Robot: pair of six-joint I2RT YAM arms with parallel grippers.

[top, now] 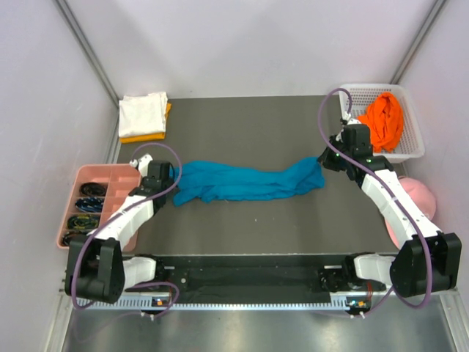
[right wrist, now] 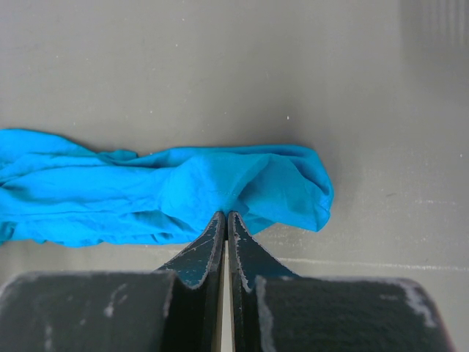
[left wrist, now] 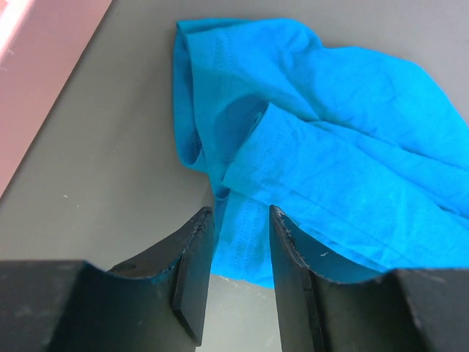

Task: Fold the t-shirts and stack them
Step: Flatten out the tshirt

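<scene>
The teal-blue t-shirt (top: 249,182) lies bunched in a long strip across the middle of the grey table. My left gripper (top: 174,176) is at its left end. In the left wrist view its jaws (left wrist: 240,211) stand open, astride a fold of the shirt (left wrist: 330,161). My right gripper (top: 322,158) is at the shirt's right end. In the right wrist view it (right wrist: 226,214) is shut on a pinch of the cloth (right wrist: 146,191). A folded white shirt (top: 141,114) lies on a yellow-orange one (top: 146,136) at the back left. A bright orange shirt (top: 384,121) sits in the basket.
A white mesh basket (top: 418,139) stands at the back right. A pink compartment tray (top: 88,176) with small items sits at the left edge, also in the left wrist view (left wrist: 44,59). A pink cap (top: 419,196) lies under the right arm.
</scene>
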